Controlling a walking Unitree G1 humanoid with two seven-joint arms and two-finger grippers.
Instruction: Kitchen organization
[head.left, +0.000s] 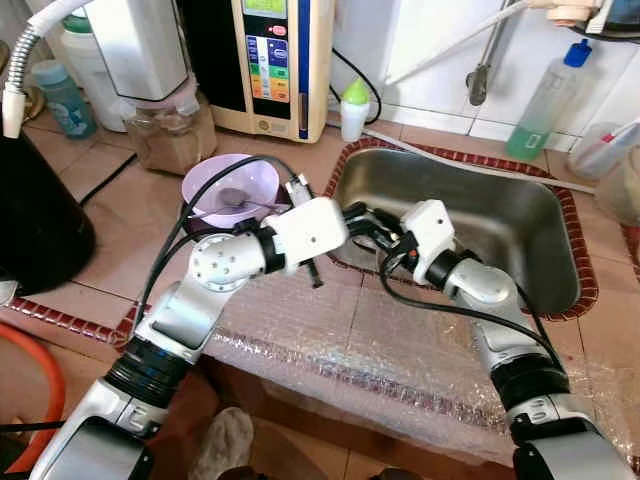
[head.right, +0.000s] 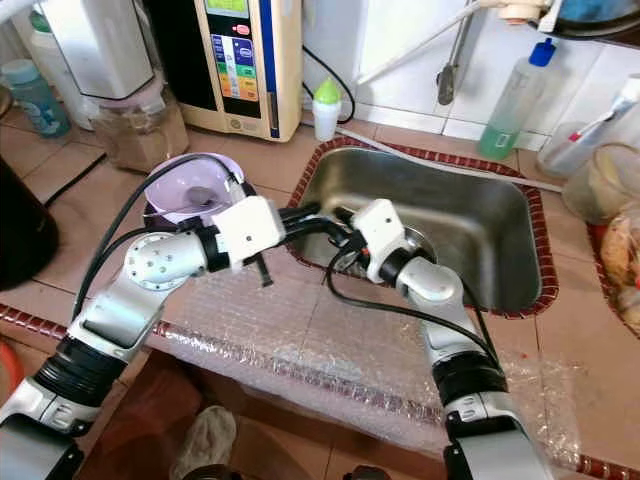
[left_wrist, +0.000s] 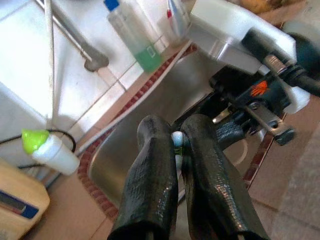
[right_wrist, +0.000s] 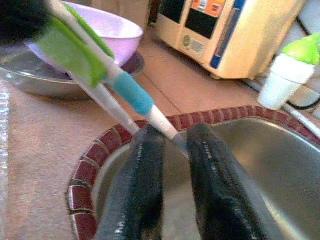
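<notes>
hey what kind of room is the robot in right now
Most likely a home kitchen: a steel sink set in a tiled counter, a dish soap bottle by the wall, and a water purifier.

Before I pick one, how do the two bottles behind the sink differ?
The green-liquid bottle is tall and clear with a blue cap; the white bottle is short and opaque with a green cap. The green-liquid bottle stands behind the sink's right end, the white bottle behind its left. Both stand upright.

White tiled wall rises behind a terracotta-tiled counter holding a steel sink.
</notes>
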